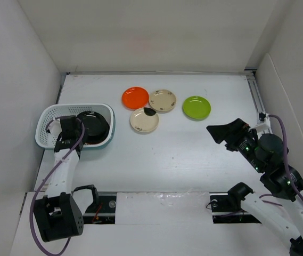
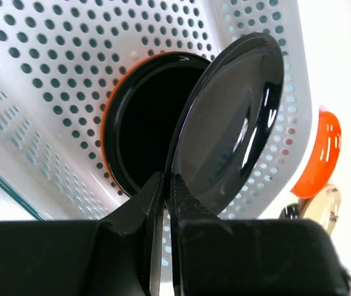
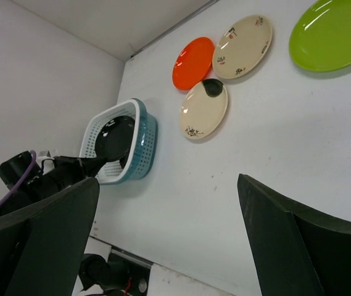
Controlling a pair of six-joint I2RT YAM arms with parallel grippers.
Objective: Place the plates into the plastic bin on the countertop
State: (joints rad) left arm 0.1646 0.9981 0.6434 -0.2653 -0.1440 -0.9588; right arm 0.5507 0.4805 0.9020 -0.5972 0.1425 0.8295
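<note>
My left gripper (image 1: pixel 72 129) is over the white perforated plastic bin (image 1: pixel 46 114) and is shut on the rim of a glossy black plate (image 2: pixel 237 117), holding it tilted on edge inside the bin. Below it a second black plate (image 2: pixel 144 123) lies on an orange plate (image 2: pixel 105 126) in the bin. On the countertop (image 1: pixel 183 154) lie an orange plate (image 1: pixel 135 97), two beige plates (image 1: pixel 162 100) (image 1: pixel 144 120) and a lime green plate (image 1: pixel 196 107). My right gripper (image 1: pixel 224 133) is open and empty, above the countertop to the right of the plates.
White walls (image 1: pixel 13 80) bound the countertop on the left, back and right. The bin sits against the left wall. The right wrist view shows the bin (image 3: pixel 141 145) far left and the loose plates, such as the green one (image 3: pixel 332 34), at the top.
</note>
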